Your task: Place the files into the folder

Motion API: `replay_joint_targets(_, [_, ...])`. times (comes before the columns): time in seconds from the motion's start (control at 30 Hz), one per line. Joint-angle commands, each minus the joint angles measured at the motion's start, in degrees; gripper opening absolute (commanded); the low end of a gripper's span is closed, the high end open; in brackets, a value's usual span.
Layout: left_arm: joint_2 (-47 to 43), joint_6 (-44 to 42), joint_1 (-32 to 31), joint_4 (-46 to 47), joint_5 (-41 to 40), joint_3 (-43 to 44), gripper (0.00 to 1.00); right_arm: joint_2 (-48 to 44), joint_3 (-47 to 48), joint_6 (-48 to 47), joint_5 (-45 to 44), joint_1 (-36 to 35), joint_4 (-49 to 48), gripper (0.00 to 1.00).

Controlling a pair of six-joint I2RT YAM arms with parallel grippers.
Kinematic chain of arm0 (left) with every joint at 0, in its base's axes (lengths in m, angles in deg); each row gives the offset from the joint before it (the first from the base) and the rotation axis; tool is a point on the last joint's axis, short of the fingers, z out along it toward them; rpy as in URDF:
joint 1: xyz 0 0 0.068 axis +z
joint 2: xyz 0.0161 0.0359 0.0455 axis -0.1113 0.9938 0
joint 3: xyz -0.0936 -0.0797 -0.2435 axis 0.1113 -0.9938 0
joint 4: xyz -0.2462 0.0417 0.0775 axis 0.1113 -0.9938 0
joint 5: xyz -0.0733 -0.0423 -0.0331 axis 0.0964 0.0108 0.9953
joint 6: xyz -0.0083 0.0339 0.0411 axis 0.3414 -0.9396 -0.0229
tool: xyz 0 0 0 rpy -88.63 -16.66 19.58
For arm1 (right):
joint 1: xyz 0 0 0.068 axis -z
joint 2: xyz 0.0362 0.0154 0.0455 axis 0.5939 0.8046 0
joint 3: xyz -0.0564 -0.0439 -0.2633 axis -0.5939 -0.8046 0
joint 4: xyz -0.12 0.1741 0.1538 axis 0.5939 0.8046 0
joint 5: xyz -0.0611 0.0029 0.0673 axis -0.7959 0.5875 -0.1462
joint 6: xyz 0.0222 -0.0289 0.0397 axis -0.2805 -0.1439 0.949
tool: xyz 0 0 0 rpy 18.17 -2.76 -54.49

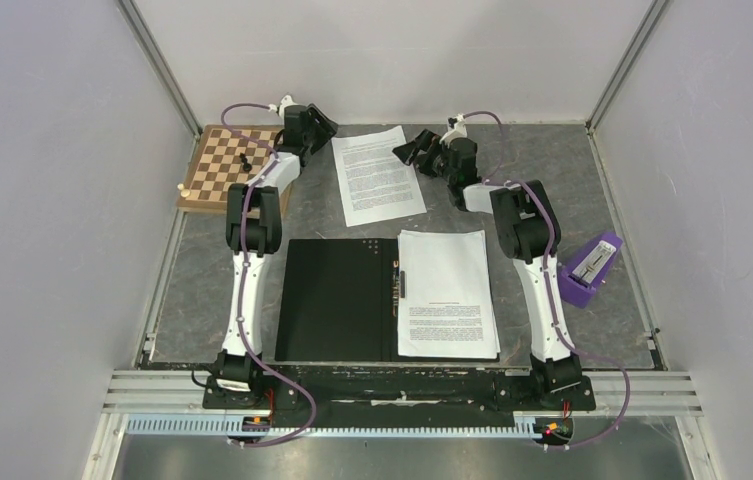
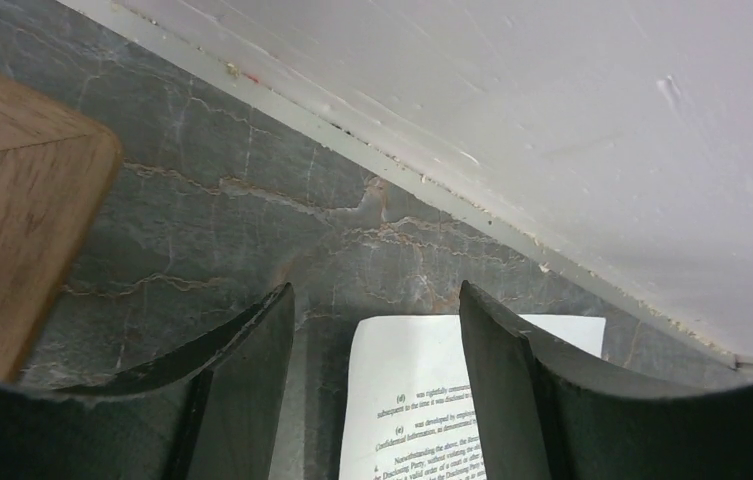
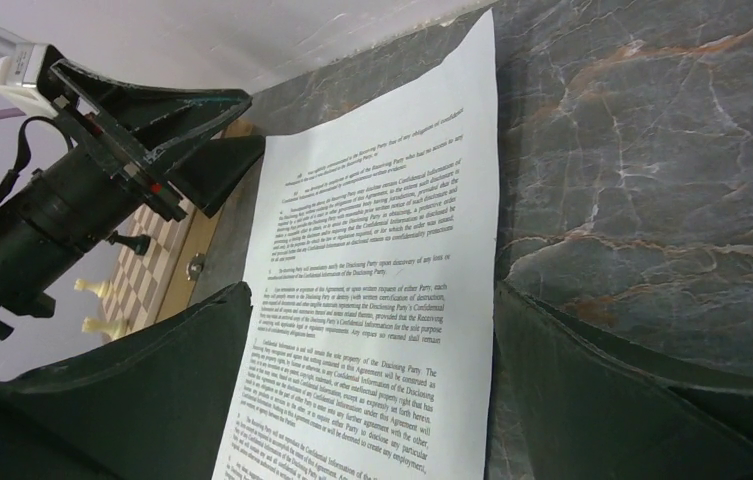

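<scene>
The folder point(image 1: 337, 300) lies open near the arm bases, black inner faces up. White printed files point(image 1: 447, 295) rest on its right half. One more sheet point(image 1: 377, 175) lies flat on the table behind the folder. My left gripper point(image 1: 322, 128) hangs open at that sheet's far left corner; in the left wrist view the corner point(image 2: 412, 390) shows on the table between the open left gripper point(image 2: 375, 295). My right gripper point(image 1: 409, 152) stands open at the sheet's right side, and the page point(image 3: 382, 300) runs between the wide-open right gripper point(image 3: 370, 295), ungripped.
A wooden chessboard point(image 1: 227, 165) with a few pieces sits at the back left, close to the left arm. A purple device point(image 1: 590, 268) lies at the right edge. White enclosure walls point(image 2: 512, 90) close the table's back and sides.
</scene>
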Motion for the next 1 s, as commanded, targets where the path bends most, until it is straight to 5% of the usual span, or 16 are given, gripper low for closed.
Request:
replay_joint_targets(0.0, [1.7,5.4,-0.1,2.8,3.3,3.0,0.67,-4.8,-0.2,2.0,2.3,0.1,-3.8,0.93])
replay_joint_targets(0.63, [0.3,9.7,-2.0,-4.8,5.5,-0.2,0.48,-10.7,-7.3,3.5,4.7,1.1,-6.2,0.93])
replay_joint_targets(0.9, [-1.4,8.1,-2.0,-6.4,7.2,-0.2,0.06,-14.7,-7.4,-0.3,6.9,1.5,-1.2,0.93])
replay_joint_targets(0.97, [-3.7,5.9,-2.0,-5.8,9.8,-0.2,0.02,-16.6,-7.7,-2.9,7.4,1.5,1.5,0.93])
